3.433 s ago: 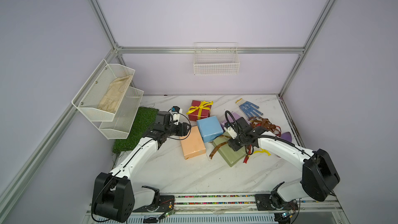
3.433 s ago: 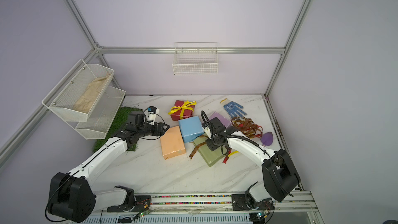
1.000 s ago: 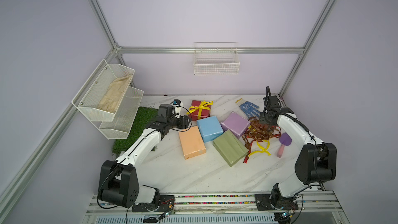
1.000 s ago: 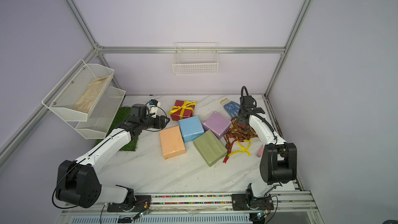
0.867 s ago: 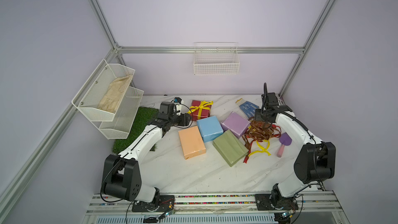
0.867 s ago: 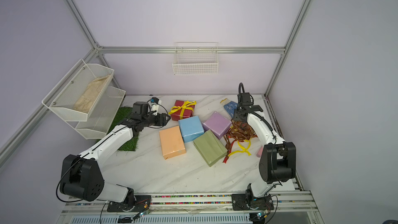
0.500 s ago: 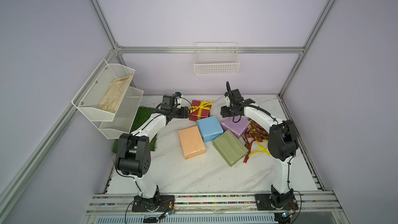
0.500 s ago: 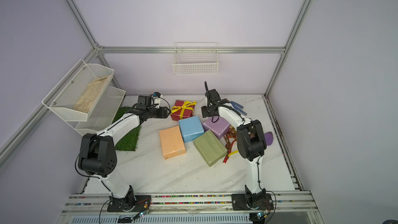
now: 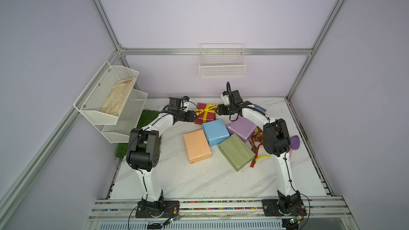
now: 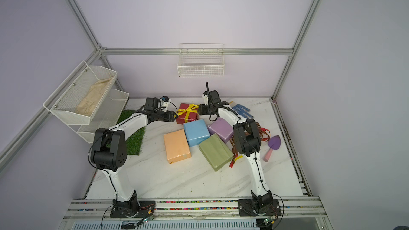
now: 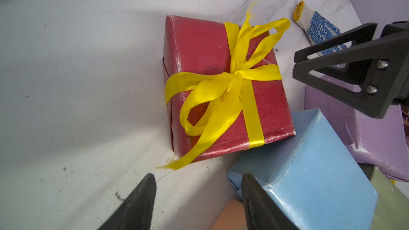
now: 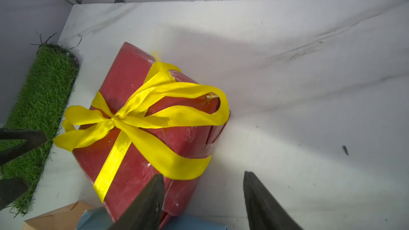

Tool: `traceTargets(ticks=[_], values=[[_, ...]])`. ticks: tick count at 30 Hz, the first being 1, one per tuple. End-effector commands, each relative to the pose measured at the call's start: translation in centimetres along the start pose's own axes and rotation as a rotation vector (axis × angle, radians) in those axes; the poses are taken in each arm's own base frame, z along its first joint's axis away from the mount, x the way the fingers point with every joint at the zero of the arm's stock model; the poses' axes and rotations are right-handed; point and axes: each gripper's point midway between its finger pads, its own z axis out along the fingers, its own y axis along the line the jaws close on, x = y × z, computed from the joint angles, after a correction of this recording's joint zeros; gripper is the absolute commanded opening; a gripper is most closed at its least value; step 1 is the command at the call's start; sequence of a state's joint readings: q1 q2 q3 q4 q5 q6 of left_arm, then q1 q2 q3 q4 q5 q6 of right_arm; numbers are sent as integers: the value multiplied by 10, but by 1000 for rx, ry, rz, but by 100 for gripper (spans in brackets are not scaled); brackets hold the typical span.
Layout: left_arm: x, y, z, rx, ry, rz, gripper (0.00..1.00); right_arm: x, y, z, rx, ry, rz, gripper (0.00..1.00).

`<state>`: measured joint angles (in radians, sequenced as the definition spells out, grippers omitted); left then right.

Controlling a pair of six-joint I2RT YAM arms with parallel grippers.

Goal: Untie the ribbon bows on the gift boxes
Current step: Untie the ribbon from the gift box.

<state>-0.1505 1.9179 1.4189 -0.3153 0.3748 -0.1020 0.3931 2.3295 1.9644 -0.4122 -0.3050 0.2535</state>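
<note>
A dark red gift box [image 9: 201, 116] [image 11: 199, 47] [image 12: 132, 69] stands at the back of the table, its yellow ribbon bow [image 9: 208, 108] [image 11: 234, 78] [image 12: 115, 118] still tied with two loops. My left gripper [image 9: 195, 116] [image 11: 197, 175] is open just left of the box, near a loose ribbon tail. My right gripper [image 9: 218, 109] [image 12: 203, 173] is open at the box's right corner, next to a ribbon loop. The light blue [image 9: 215, 131], lilac [image 9: 242, 128], olive green [image 9: 236, 151] and peach orange [image 9: 197, 146] boxes carry no ribbon. Loose ribbons [image 10: 263, 132] lie piled to the right.
A blue-dotted glove [image 10: 241, 109] lies behind my right arm and a purple trowel [image 10: 274, 143] at the right edge. A grass mat [image 10: 132, 136] is under my left arm. A two-tier mesh shelf [image 9: 110, 100] and a wire basket [image 9: 222, 63] hang on the walls.
My right arm swung from the ribbon pile on the right across to the red box. My left gripper reached further back to the box's left side.
</note>
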Motion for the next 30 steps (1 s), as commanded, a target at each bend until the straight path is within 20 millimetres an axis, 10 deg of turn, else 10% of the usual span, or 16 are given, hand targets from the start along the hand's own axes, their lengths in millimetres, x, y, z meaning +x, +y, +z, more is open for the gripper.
traceTargets(ticks=[1,10,30], values=[[-22,-3,3,33,-45,62,62,0,17,8,-96,-11,11,60],[-18,1,21,54,-23,33,42,24,21,30,-105,40,-2,61],[-14,-14,-17,52,-68,21,0,44,2,50,3,82,-85,63]])
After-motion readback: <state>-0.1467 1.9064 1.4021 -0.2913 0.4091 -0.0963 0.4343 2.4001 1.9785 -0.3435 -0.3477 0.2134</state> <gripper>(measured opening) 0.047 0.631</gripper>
